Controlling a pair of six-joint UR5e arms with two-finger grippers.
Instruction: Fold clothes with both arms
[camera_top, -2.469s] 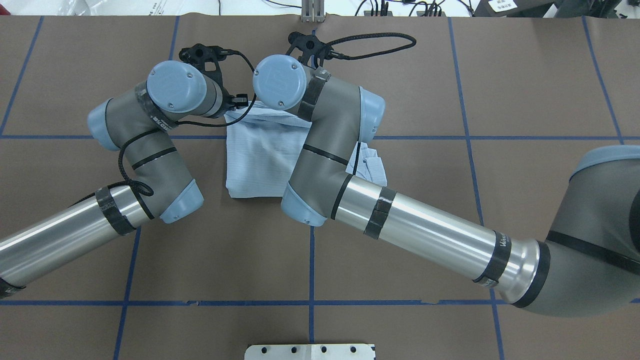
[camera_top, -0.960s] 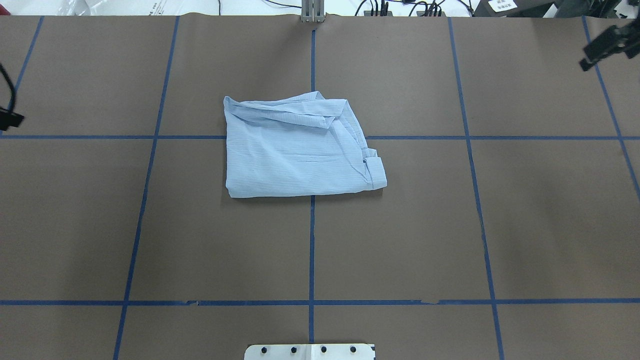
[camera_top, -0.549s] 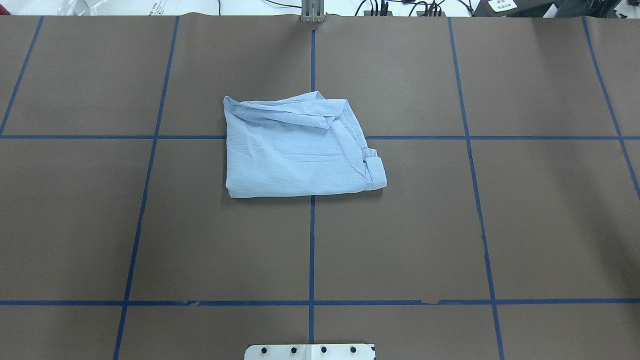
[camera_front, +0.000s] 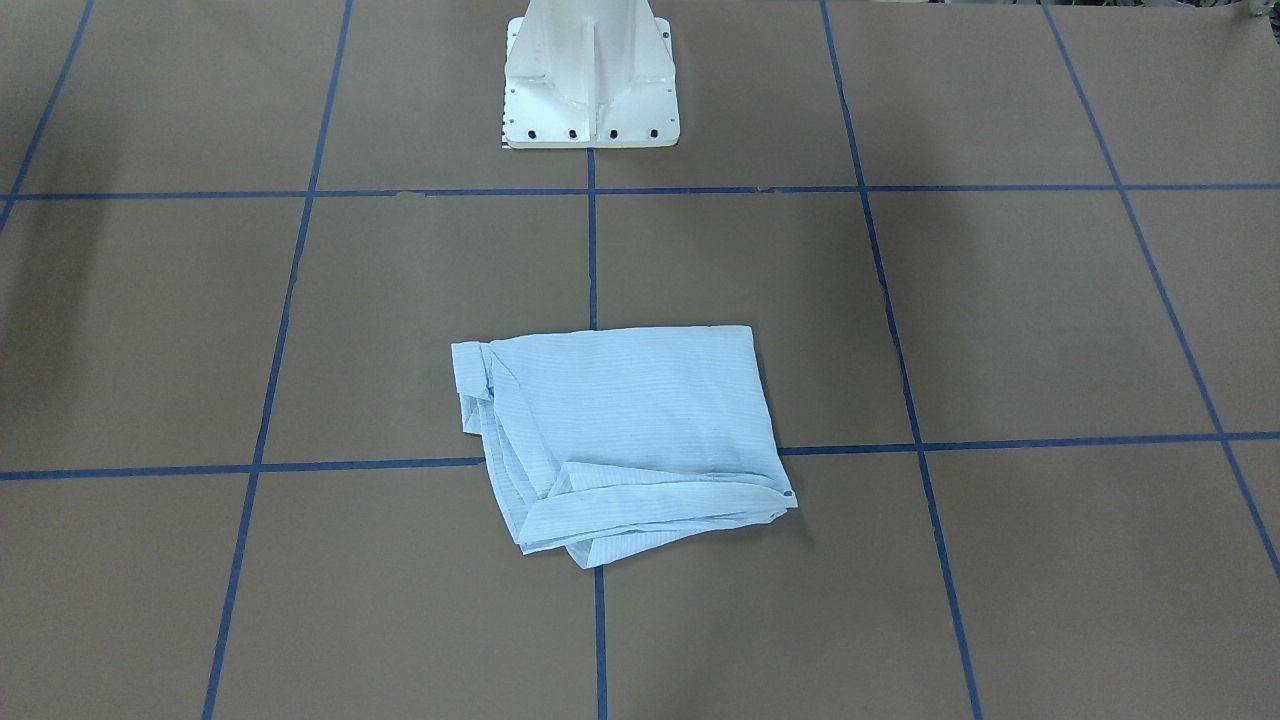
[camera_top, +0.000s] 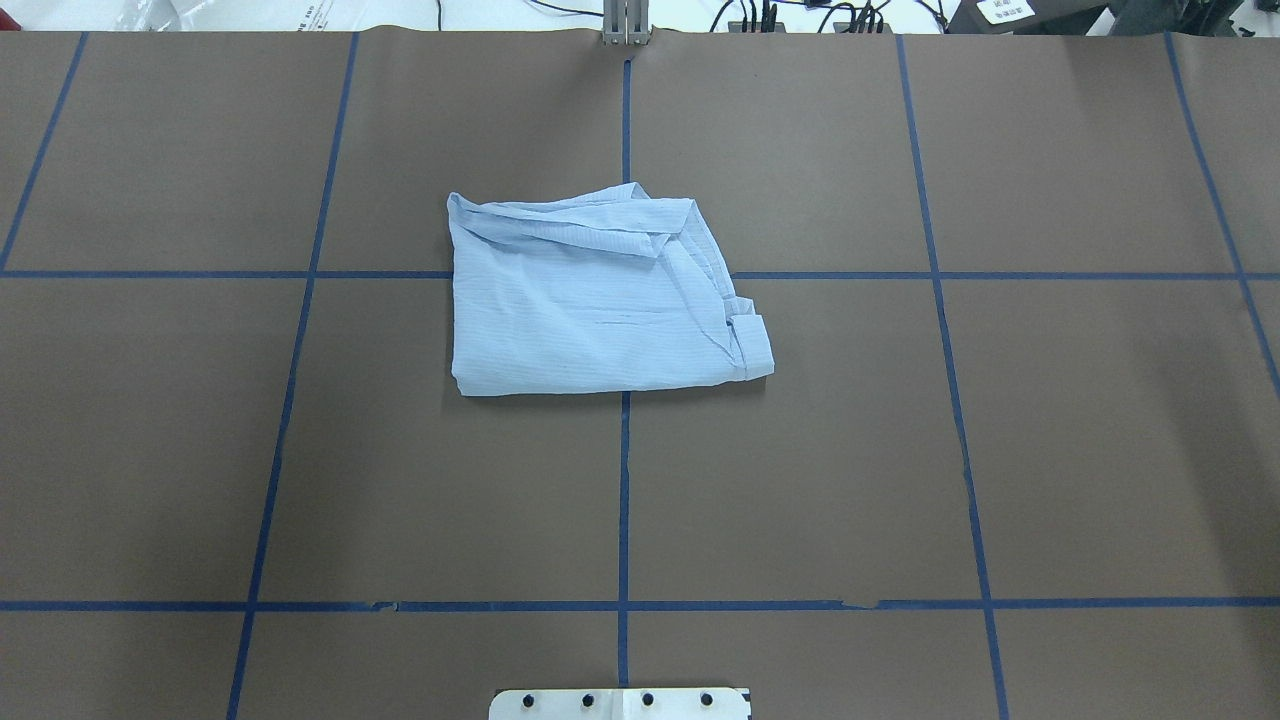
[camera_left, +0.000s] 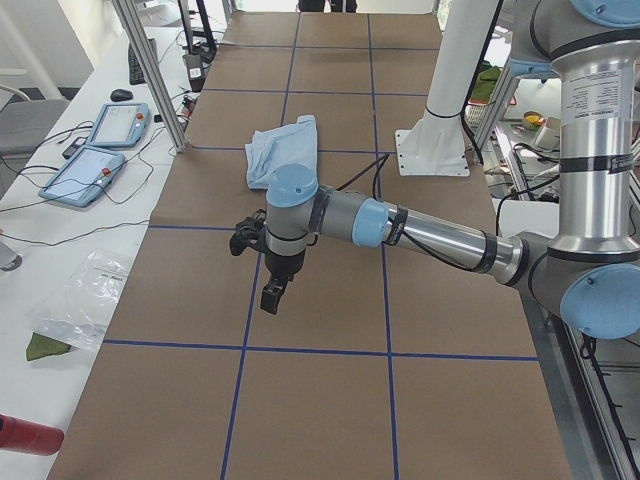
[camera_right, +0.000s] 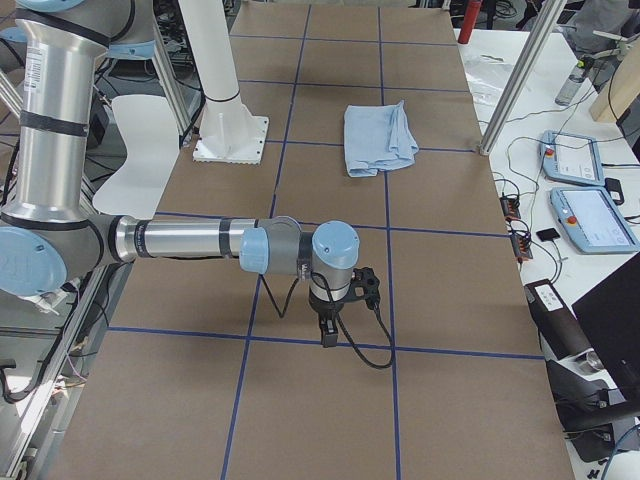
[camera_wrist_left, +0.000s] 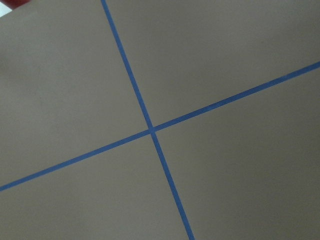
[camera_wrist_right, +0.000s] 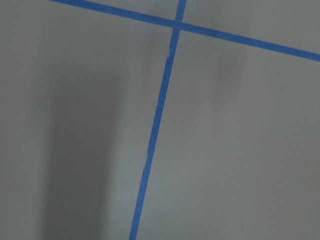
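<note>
Change: both arms are off the cloth! Two and a half seconds back they were hunched over the far edge of the shirt (camera_top: 600, 300) in the overhead view. A second back only black tips showed at that view's sides, and now they're out of it. The shirt has not shifted since.

Containers: one clear plastic bag (camera_left: 78, 298) lies on the white side table past the left end of the bench (camera_top: 1050, 450). There's something green at its lower corner, too small to tell whether it sits inside.

Left arm (camera_left: 420, 228): stretched level over the bench's left part, well apart from the shirt.

Left pincer (camera_left: 272, 295): points straight down well above the brown surface, by a blue tape line (camera_left: 248, 330). Fingers apart or together? Cannot tell from this side view, and the wrist camera shows only a tape crossing (camera_wrist_left: 151, 130).

Shirt: folded to a rough rectangle, flat on the bench, astride the centre tape line and the cross line farther from the robot. A folded band runs along its far edge, and a small tab sticks out at its right near corner.

Pedestal (camera_front: 590, 75): white, bolted down on the centre line, well apart from the shirt.

Right arm (camera_right: 190, 240): reaching low over the bench's right part, well apart from the shirt.

Right pincer (camera_right: 327, 330): aimed down near a tape line; whether spread or closed, cannot tell.
</note>
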